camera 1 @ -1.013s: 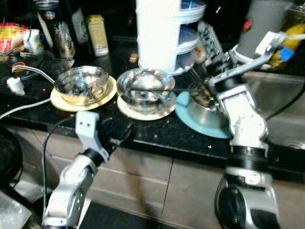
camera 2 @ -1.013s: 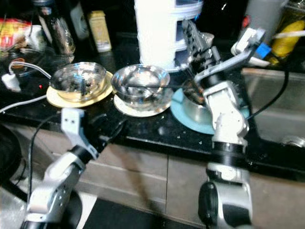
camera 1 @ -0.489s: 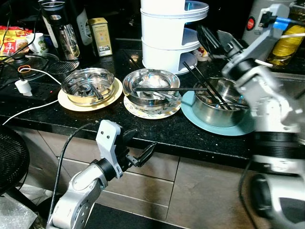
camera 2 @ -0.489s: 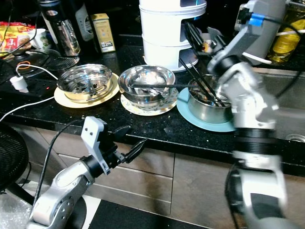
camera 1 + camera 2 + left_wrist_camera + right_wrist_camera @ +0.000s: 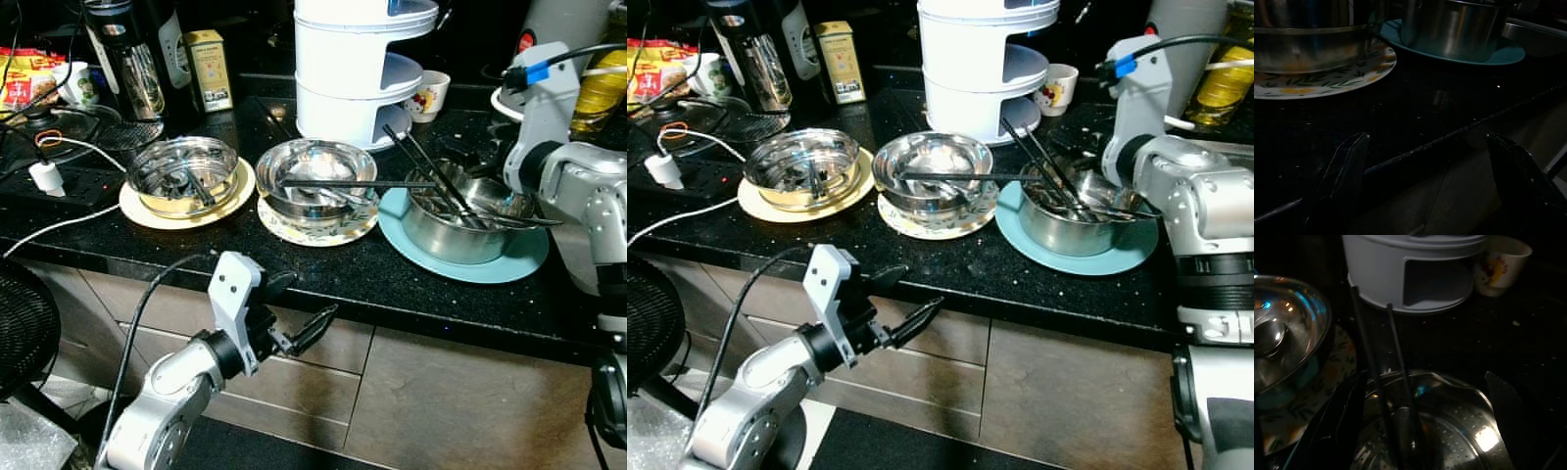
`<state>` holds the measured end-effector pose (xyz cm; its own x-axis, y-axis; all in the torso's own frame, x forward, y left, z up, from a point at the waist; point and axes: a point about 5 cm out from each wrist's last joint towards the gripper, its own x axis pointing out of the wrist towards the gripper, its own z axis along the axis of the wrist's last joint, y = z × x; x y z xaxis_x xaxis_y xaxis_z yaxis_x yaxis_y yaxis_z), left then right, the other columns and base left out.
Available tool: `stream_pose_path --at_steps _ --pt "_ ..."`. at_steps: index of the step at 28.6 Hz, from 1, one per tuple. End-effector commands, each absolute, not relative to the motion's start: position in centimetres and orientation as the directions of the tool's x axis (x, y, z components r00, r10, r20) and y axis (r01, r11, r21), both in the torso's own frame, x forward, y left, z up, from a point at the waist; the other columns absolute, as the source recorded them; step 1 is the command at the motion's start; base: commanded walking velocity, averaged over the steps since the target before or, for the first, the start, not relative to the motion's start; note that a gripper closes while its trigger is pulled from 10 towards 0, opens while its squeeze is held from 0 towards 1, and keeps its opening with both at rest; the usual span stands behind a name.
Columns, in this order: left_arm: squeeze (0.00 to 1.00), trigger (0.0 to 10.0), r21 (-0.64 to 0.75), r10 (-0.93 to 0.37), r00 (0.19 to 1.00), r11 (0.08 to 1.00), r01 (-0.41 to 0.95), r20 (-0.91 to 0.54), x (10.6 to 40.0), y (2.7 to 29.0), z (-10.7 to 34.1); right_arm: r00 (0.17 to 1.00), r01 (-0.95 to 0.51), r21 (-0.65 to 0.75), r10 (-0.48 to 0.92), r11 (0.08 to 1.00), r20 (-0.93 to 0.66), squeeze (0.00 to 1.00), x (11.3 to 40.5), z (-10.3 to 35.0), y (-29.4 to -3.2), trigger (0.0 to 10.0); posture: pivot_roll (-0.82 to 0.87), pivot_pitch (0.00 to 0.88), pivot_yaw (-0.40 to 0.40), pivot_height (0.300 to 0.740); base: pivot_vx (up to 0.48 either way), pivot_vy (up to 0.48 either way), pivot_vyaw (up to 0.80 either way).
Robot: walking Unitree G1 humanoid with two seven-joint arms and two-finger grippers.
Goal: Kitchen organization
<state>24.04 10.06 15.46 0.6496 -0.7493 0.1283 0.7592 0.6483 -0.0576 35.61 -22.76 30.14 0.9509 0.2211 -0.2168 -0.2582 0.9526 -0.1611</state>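
Steel bowls, three of them, sit in a row across the middle of the head views on a black speckled countertop (image 5: 323, 264). The right bowl (image 5: 460, 220) rests on a teal plate (image 5: 509, 269) and holds black chopsticks (image 5: 416, 168) that lean out toward the upper left, with other utensils lying across its rim. The middle bowl (image 5: 315, 176) stands on a leaf-patterned plate (image 5: 294, 227) and has a single black chopstick (image 5: 358, 184) laid across its rim, reaching toward the right bowl. The left bowl (image 5: 186, 174) sits on a pale yellow plate (image 5: 137, 206).

Just over the far right side of the right bowl hangs the right gripper (image 5: 1425, 426), its fingers spread wide on either side of the bowl's rim and holding nothing. The left gripper (image 5: 304, 318) is in the lower centre of the frame, below the counter's front edge and before the cabinet fronts (image 5: 441, 401), fingers wide apart and empty.

Behind the bowls stands a white tiered container (image 5: 353, 69), with a small printed cup (image 5: 429, 95) to its right. At upper left are a glass jar (image 5: 132, 64), a yellow tin (image 5: 211, 69) and a white charger with its cable (image 5: 44, 176).
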Motion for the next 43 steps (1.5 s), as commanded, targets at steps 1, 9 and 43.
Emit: stream_pose_path --at_steps 1,9,43 --pt "0.00 10.0 -0.058 -0.761 0.639 0.637 0.769 0.113 23.8 10.1 15.3 0.937 -0.290 -0.202 0.235 0.935 -0.259 0.00 35.3 30.1 -22.1 10.0 0.05 0.000 0.009 0.740 0.000 0.000 0.00" --pt "0.00 10.0 -0.046 -0.772 0.625 0.624 0.780 0.119 23.7 9.9 15.7 0.909 -0.339 -0.252 0.246 0.906 -0.337 0.00 34.9 29.7 -21.6 10.0 0.05 0.000 0.004 0.740 0.000 0.000 0.00" --pt "0.00 10.0 -0.036 -0.756 0.629 0.634 0.773 0.182 23.6 9.5 17.4 0.850 -0.326 -0.328 0.122 0.887 -0.513 0.00 36.2 26.6 -21.7 0.0 0.06 0.000 -0.021 0.740 0.000 0.000 0.00"
